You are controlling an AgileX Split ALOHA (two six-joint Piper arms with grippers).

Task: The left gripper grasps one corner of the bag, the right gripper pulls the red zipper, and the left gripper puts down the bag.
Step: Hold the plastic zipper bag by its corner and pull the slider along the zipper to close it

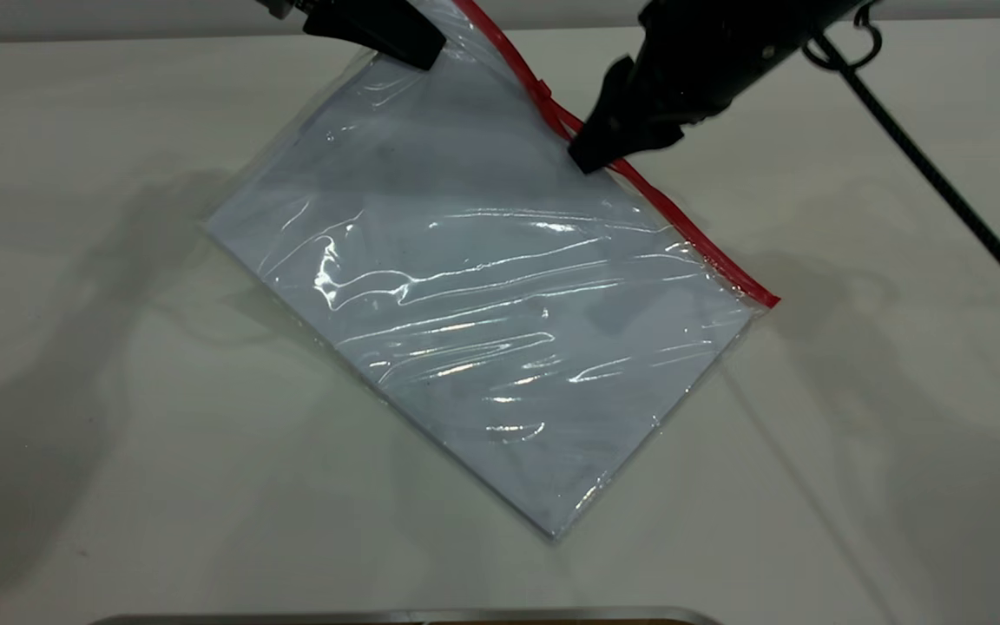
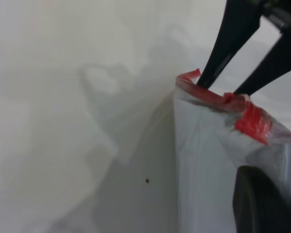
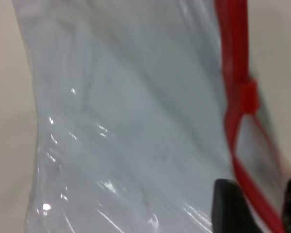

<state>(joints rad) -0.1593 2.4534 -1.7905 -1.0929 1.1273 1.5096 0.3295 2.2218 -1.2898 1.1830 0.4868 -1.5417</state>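
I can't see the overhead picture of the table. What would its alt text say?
A clear bag with a red zipper edge lies tilted on a pale table, one corner lifted by the left claw. The right claw sits on the zipper, just below its slider.

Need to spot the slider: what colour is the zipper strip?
Red, slider included; the red zipper shows best in the exterior view.

No readable text, labels, brands, numbers or signs on anything in any view.
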